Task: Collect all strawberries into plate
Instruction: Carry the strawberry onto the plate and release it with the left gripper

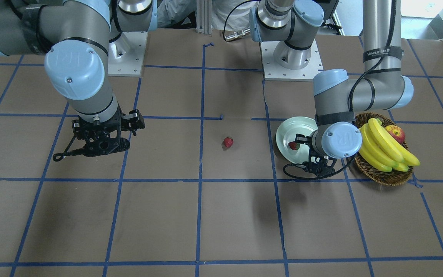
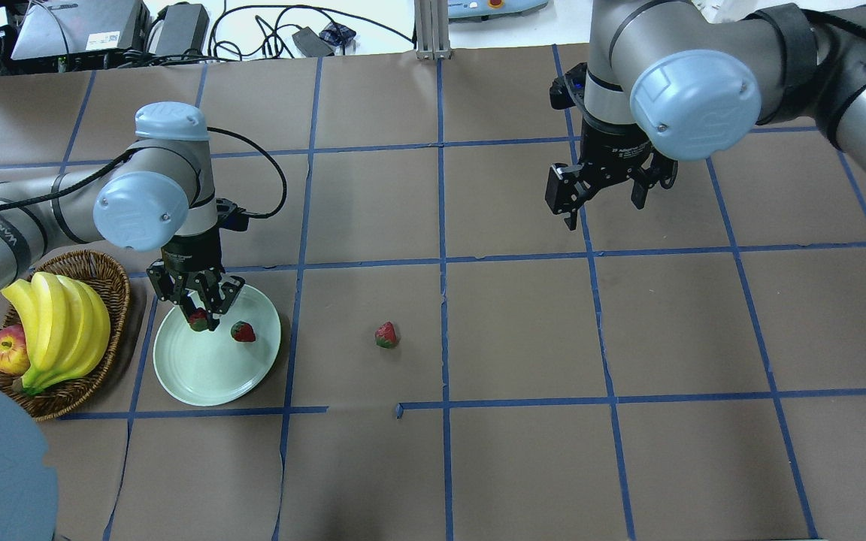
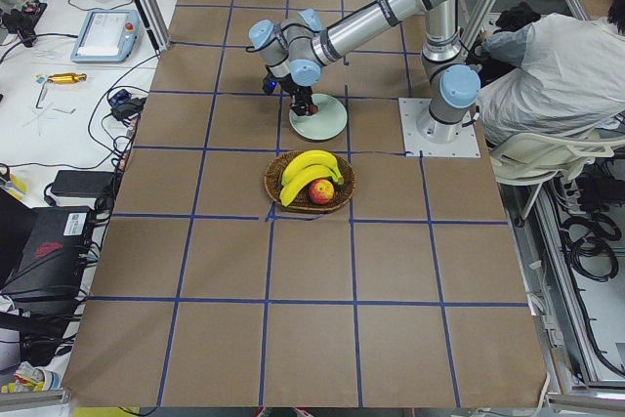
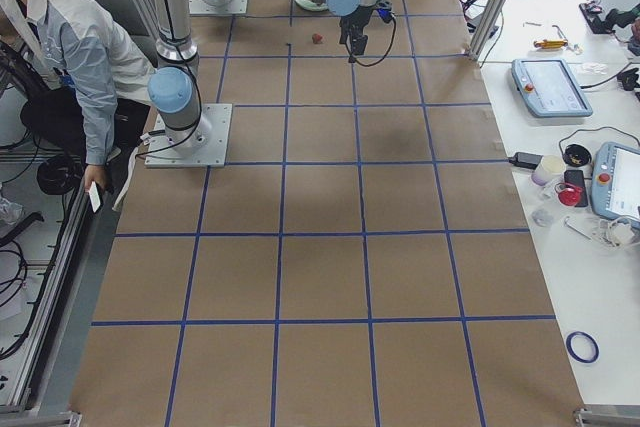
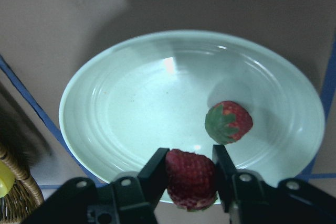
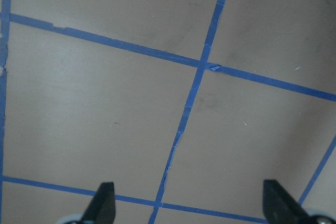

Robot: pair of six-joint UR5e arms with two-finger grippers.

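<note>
Table: brown paper w/ blue tape grid, both my bases bolted at the back edge.
R arm: hangs over my right half, well apart from all the fruit.
L arm: bent down over the plate, wrist next to the basket.
Person: seated behind my bases, pale coat, seen in side and front cams.
Basket: brown wicker, far on my left, just beside the plate w/ a small gap.
Plate: pale mint, round, raised rim, flat on the paper betw. basket and table centre.
Bananas: yellow bunch lying across the basket.
Apple: red-yellow, in the basket, tucked against the bananas.
R gripper: fingers spread wide, nothing betw. them; wrist cam shows only paper + tape below.
L gripper: points down over the plate, fingers pinching the held strawberry.
Held strawberry: red, clamped betw. both my L pads, over the plate's edge zone; can't tell if it touches the plate.
Plate strawberry: lies on the plate, green top showing, just beside the held one, not touching it.
Table strawberry: on bare paper near table centre, well apart from plate and both grippers.
</note>
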